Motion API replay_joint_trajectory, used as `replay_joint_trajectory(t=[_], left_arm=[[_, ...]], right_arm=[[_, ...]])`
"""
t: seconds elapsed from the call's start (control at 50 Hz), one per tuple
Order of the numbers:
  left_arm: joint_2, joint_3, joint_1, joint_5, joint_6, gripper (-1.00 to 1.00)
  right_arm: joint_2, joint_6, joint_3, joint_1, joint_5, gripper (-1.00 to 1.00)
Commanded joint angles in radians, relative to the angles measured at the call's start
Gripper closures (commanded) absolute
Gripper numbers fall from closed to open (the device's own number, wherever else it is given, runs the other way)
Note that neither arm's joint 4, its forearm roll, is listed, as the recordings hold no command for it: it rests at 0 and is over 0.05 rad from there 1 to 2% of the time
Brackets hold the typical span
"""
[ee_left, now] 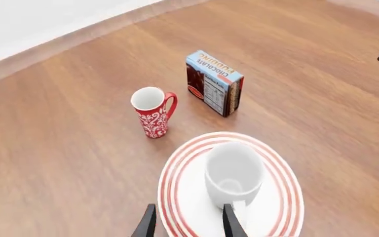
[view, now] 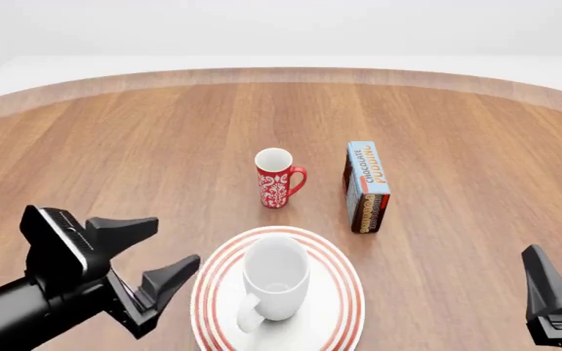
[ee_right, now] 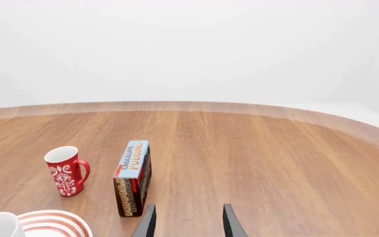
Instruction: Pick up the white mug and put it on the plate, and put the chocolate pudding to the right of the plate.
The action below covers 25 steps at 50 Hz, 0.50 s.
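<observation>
Two mugs, white mug (view: 275,276) on one plate (view: 345,307), one chocolate pudding (view: 367,187)

The plate (view: 339,322) runs off the front view's lower edge. The right tool (view: 552,307) is mostly cut off there. The chocolate pudding (ee_left: 214,83) panel's small print is unreadable.

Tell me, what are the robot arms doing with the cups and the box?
Right now neither arm holds anything. The white mug already stands upright on the plate, and the left gripper hangs open just beside the plate. The pudding box stands on the table beyond the plate, a little to the right, near the red mug. The right gripper is open too and points toward the box, not touching it. So the mug part looks done, and the pudding has yet to be placed.
</observation>
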Motion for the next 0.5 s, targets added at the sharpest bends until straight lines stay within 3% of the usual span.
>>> replay_joint_trajectory(t=[0.02,0.5], left_arm=[[-0.139,-0.017,0.1,0.08,0.037,-1.0],[-0.342,0.01,0.351,0.074,0.055,-1.0]], right_arm=[[0.0,-0.001,0.0,0.0,0.001,-1.0],[0.0,-0.002,0.0,-0.001,0.0,-1.0]])
